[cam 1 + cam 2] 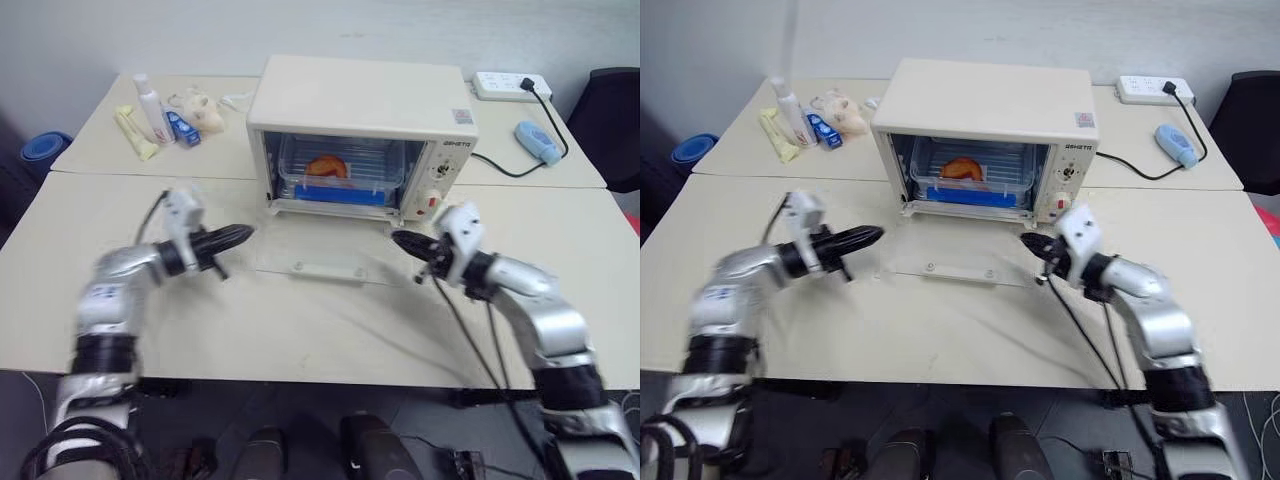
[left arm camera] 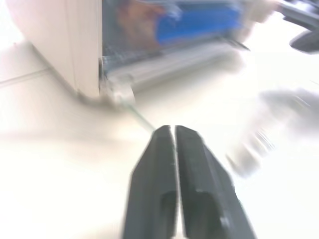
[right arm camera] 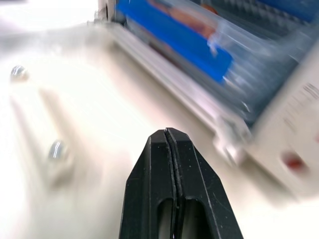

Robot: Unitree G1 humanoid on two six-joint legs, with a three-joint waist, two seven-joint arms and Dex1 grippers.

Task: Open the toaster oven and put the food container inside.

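Black fingers come first: your left gripper (image 1: 243, 235) hangs off the toaster oven's front left corner with its two fingers (image 2: 154, 164) pressed almost together, only a hairline slit between them, grasping nothing. Your right gripper (image 1: 400, 241) hangs off the oven's front right corner, its fingers (image 3: 149, 164) clenched tight and empty too. Both point inward toward the space in front of the oven.

Between the two grippers, the oven's glass door (image 1: 322, 256) lies folded down flat on the table, its white bar handle (image 1: 327, 270) at the edge farthest from the oven.

The toaster oven (image 1: 355, 100) is a cream-white box with its open mouth facing you. Knobs and a red button (image 1: 432, 199) run down its right front panel. Inside, on the wire rack, sits the food container (image 1: 335, 175): a shallow clear plastic box with a blue strip along its near side and orange-brown food showing through. Its long axis runs side to side, parallel to the oven's mouth.

Left of the oven, toward the back of the cream table (image 1: 300, 340), lie a white bottle (image 1: 152, 108), a yellow packet (image 1: 134, 133) and a small blue packet (image 1: 182, 127). Right of the oven sit a white power strip (image 1: 510, 86) and a light blue object (image 1: 538, 142), with a black cord (image 1: 500, 168) trailing from the strip to the oven's right side. Nothing stands between the grippers and the door.
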